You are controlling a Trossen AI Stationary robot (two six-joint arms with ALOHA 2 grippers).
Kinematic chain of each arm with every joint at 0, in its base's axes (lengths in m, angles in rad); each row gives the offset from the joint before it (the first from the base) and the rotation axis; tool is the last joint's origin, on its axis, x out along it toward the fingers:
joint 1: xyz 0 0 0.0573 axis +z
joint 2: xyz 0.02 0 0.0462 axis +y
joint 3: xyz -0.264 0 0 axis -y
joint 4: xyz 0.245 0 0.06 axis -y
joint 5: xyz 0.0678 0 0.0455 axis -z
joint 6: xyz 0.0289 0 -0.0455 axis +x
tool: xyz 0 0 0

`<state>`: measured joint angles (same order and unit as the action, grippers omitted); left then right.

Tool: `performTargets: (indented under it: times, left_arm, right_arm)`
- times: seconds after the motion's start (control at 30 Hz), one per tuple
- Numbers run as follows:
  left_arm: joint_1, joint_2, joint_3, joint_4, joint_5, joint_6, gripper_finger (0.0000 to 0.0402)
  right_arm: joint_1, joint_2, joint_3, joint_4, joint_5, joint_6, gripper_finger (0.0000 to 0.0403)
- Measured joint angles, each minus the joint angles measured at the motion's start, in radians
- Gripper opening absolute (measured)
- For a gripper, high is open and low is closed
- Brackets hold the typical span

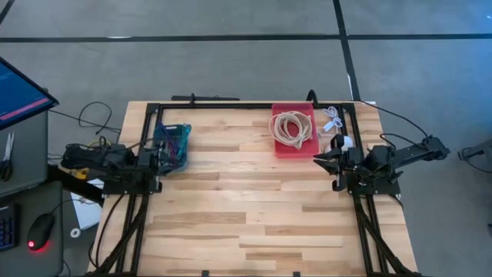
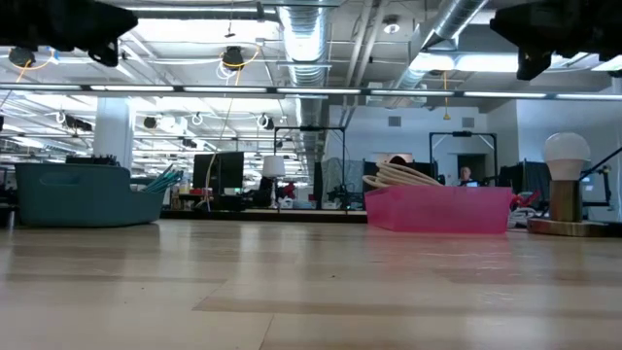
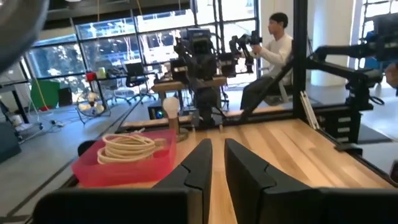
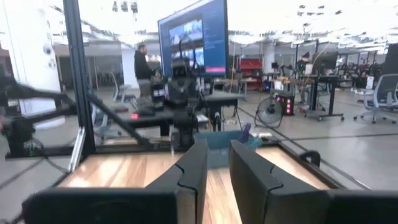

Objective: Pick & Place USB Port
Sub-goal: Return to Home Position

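Left claw (image 3: 217,144) and right claw (image 4: 217,146) barely parted, empty, parked at opposite surface (image 1: 246,208) sides. Beige cable (image 1: 290,127) coiled in pink bin (image 2: 437,212); looks essentially finished.

A pink bin (image 1: 296,152) sits upright on the worktop (image 1: 246,208) at its far edge, right of centre. A brown display cable (image 1: 290,127), pale beige, lies inside it wound into a loose round coil, and in the low view its loops (image 2: 400,176) rise above the rim. A blue bin (image 1: 187,148) stands at the left side, holding a tangle of teal and violet cable. A white cable (image 1: 332,119) lies loose just beside the pink bin.
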<state>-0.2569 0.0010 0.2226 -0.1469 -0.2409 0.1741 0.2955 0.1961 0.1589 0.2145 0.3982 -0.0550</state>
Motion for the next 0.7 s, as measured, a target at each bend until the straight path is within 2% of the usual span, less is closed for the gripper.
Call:
performTargets:
  times: [0.37,0.47,0.7]
  left_arm:
    - [0.0,0.0,-0.009,0.012,-0.001,-0.006,0.0043]
    - [0.0,0.0,-0.009,0.012,-0.001,-0.005,0.0043]
    - [0.0,0.0,-0.009,0.012,-0.001,-0.006,0.0043]
  right_arm:
    - [0.045,-0.007,0.0,-0.083,-0.002,0.012,0.0059]
    - [0.052,-0.01,0.0,-0.087,0.052,-0.008,0.0059]
    - [0.052,-0.096,0.0,-0.113,0.075,-0.041,0.0059]
